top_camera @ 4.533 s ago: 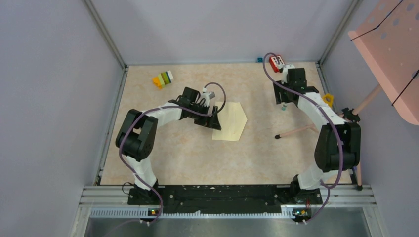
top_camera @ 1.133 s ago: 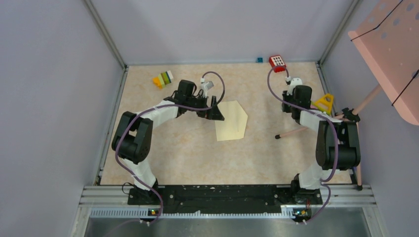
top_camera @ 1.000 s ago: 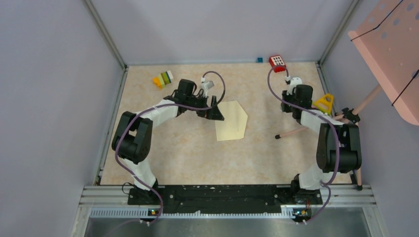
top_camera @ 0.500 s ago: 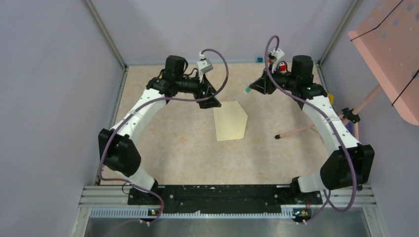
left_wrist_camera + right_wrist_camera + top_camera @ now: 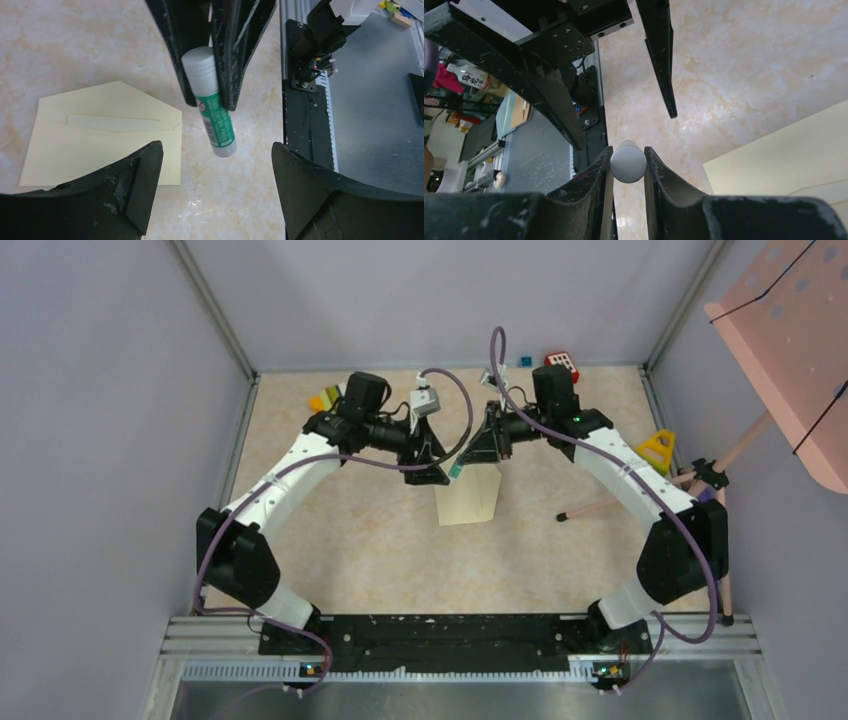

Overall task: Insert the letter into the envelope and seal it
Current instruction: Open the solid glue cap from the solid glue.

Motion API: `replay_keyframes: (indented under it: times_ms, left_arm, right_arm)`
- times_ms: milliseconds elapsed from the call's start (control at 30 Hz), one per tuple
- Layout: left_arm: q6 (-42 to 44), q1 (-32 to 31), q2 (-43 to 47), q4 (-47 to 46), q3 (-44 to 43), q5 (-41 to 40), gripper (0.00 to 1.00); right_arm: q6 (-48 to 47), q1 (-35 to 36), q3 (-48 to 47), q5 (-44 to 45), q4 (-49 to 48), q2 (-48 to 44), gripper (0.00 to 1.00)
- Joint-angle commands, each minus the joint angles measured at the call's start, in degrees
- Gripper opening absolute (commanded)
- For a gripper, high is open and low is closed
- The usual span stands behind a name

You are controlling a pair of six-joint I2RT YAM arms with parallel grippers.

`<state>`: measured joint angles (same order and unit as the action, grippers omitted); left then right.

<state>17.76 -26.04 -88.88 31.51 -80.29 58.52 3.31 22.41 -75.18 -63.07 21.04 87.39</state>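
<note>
The envelope (image 5: 470,502) lies flat on the counter (image 5: 380,540). Its pointed flap is open and flat too. A paler strip (image 5: 115,122) runs across the envelope where the flap begins. The two arms meet over the end of the envelope opposite the flap. The right end effector (image 5: 475,455) is pinching a glue stick (image 5: 216,125). The stick is green with a white cap. The right fingers (image 5: 601,175) press on both sides of the cap, and the green end points toward the left end effector. It hangs over the end of the envelope opposite the flap and does not touch the paper. I cannot tell how high it is above the counter. The left end effector (image 5: 217,185) faces the glue stick from the other side. Its fingers are spread wide and hold nothing. They are near the glue stick but not touching it. Far past the envelope, at the back edge of the counter, sits a small red thing (image 5: 562,362). Some colored blocks (image 5: 330,398) lie there too, partly hidden by the left arm. On the right arm's side of the envelope lie a pink stick (image 5: 600,507) and a yellow triangle (image 5: 657,448), both well apart from the envelope.
</note>
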Motion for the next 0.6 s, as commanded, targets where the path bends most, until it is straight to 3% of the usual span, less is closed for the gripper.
replay_keyframes:
  times_ms: [0, 267, 467, 567]
  left_arm:
    - [1.4, -1.99, 0.0, -0.75, 0.4, 3.96, 0.83]
    - [-0.58, -2.8, -3.0, -0.99, -0.51, 4.91, 0.75]
    - [-2.56, -2.82, -4.38, -1.89, -1.23, 5.6, 0.59]
    - [-3.42, -2.83, -4.71, -2.33, -1.35, 5.72, 0.59]
  right_arm:
    - [1.34, 1.0, -1.87, -3.91, -1.72, 0.58, 0.15]
    - [0.59, 2.21, -0.8, -3.79, -1.72, 0.89, 0.16]
    - [-2.95, 3.36, -1.19, -1.56, 1.06, 0.89, 0.17]
    - [-5.7, 3.88, -1.44, -0.39, 2.72, 1.09, 0.18]
